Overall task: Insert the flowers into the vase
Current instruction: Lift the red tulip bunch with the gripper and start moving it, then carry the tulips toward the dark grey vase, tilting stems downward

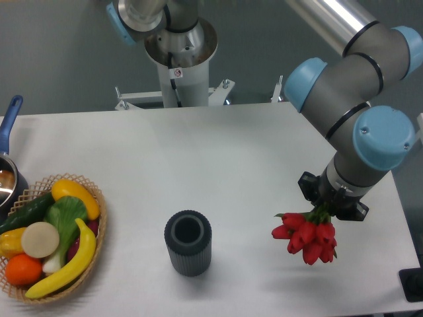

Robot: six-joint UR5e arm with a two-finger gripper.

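Observation:
The flowers (pixel 308 238), a tight bunch of red closed tulips, hang head-down at the right of the white table. Their green stems run up into my gripper (pixel 328 206), which is shut on them; the fingers are mostly hidden under the wrist. The bunch is held above the table surface. The vase (pixel 188 242), a dark grey ribbed cylinder with a round opening, stands upright in the front middle of the table, well to the left of the flowers and apart from them.
A wicker basket (pixel 96 228) with fruit and vegetables sits at the front left. A metal pot with a blue handle (pixel 9 115) is at the left edge. The arm's base post (pixel 180 72) stands behind the table. A dark object (pixel 413 284) is at the front right corner.

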